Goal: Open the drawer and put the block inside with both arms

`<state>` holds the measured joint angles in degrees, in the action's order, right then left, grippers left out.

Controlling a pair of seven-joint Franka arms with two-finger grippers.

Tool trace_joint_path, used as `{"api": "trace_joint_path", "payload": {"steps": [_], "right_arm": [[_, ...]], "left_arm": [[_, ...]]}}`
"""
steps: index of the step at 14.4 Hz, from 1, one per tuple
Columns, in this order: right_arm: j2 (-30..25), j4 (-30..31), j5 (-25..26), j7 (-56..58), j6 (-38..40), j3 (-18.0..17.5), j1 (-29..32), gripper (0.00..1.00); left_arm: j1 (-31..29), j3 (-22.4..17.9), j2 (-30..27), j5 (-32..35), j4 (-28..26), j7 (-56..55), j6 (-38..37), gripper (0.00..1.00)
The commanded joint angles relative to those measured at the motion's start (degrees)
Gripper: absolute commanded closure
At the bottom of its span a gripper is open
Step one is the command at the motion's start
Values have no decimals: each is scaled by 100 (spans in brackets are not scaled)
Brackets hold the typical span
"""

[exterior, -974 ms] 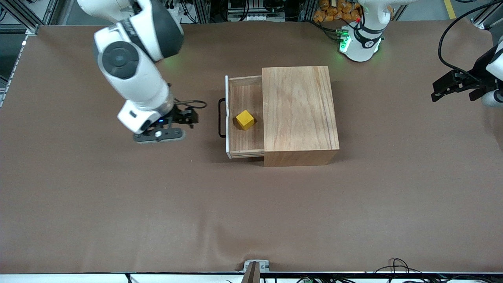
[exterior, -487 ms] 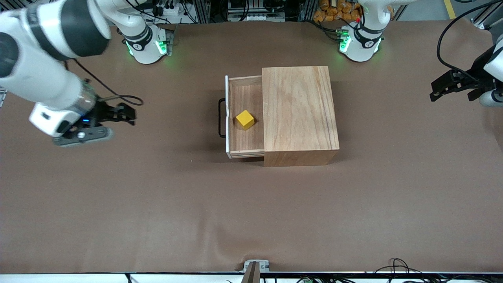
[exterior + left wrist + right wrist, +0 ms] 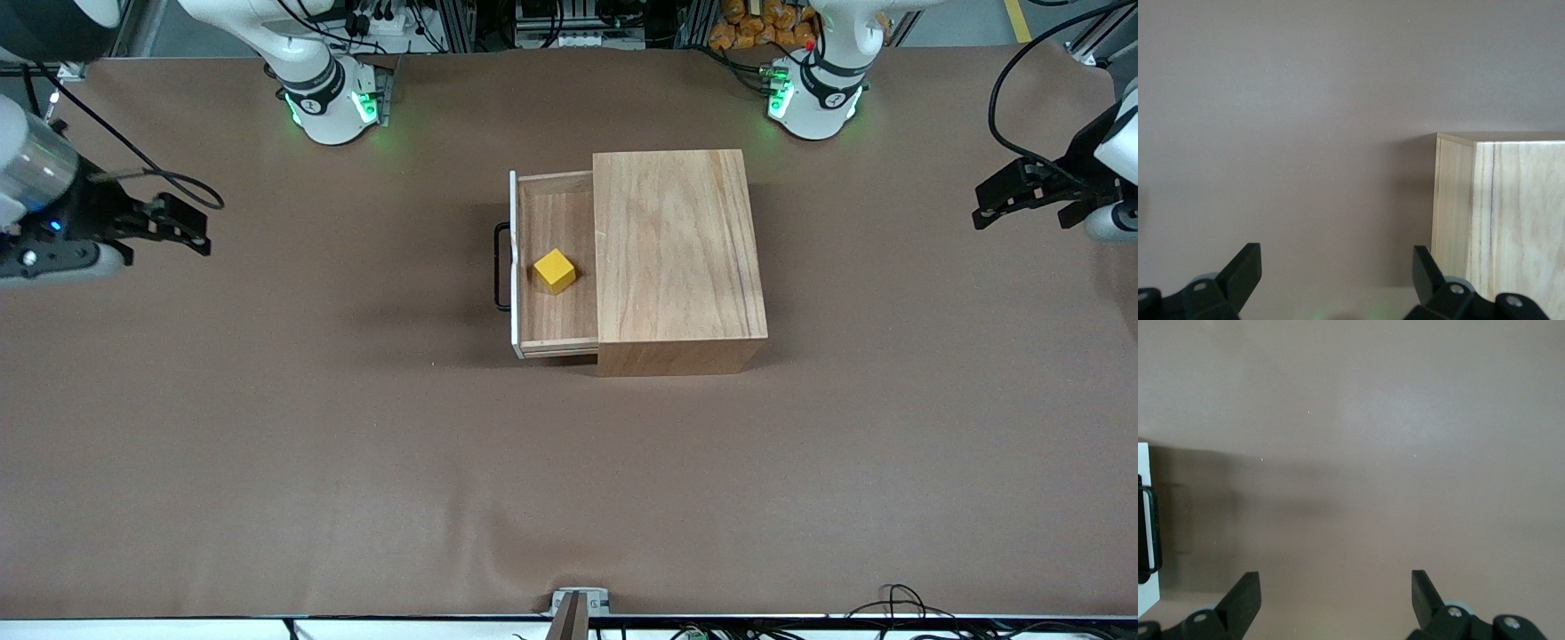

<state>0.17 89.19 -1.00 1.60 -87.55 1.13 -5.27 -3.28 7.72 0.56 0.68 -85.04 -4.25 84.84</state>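
Observation:
The wooden cabinet (image 3: 676,258) stands mid-table with its drawer (image 3: 556,204) pulled out toward the right arm's end. The drawer has a white front edge and a black wire handle (image 3: 500,267). The yellow block (image 3: 555,270) rests inside the drawer. My right gripper (image 3: 187,229) hangs open and empty over bare table at the right arm's end, well away from the handle. In the right wrist view the right gripper (image 3: 1335,587) is open, with the drawer's white front (image 3: 1143,520) at the picture's edge. My left gripper (image 3: 985,206) waits open at the left arm's end. In the left wrist view the left gripper (image 3: 1336,267) faces the cabinet (image 3: 1498,213).
The brown table cover (image 3: 356,444) spreads around the cabinet. The arm bases (image 3: 329,102) glow green along the table edge farthest from the front camera. Cables trail from both wrists.
My right arm has swung away from the drawer's handle toward its own end of the table, gripper staying open. The left arm, drawer and block have not moved.

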Motion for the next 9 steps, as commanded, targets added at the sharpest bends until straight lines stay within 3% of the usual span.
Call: {"api": "trace_joint_path", "payload": {"steps": [1, 9], "right_arm": [[-324, 160, 38, 59, 150, -130, 455, 0], [-324, -262, 38, 15, 800, -297, 817, 0]], "left_arm": [[-32, 28, 32, 29, 110, 126, -99, 0], [-33, 37, 32, 20, 110, 126, -108, 0]]}}
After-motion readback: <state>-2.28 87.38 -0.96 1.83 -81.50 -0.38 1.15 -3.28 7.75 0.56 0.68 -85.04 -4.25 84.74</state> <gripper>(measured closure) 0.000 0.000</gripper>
